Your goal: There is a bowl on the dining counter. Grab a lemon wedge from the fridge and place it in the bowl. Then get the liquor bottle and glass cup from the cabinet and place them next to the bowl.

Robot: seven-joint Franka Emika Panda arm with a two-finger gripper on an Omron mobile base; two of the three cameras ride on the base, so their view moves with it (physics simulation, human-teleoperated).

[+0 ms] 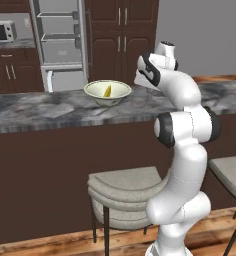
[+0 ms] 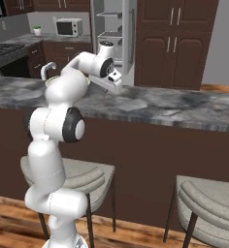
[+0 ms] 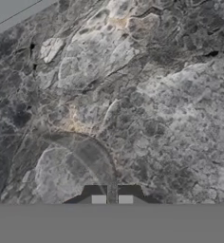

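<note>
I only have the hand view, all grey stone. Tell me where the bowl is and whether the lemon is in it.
Observer: The bowl sits on the dining counter, left of the arm in the left base view, with a yellow lemon wedge inside it.
Operator: Tell me what the gripper is doing.
Observer: The gripper is shut on the rim of the glass, and the hand hangs over bare counter beside the bowl.
Operator: Report the fridge.
Observer: The fridge behind the counter stands open, shelves showing.
Operator: Say whether the bottle or glass is out.
Observer: The glass is out, in the gripper, but no bottle is in sight; the tall brown cupboard doors beside the fridge are closed.
</note>
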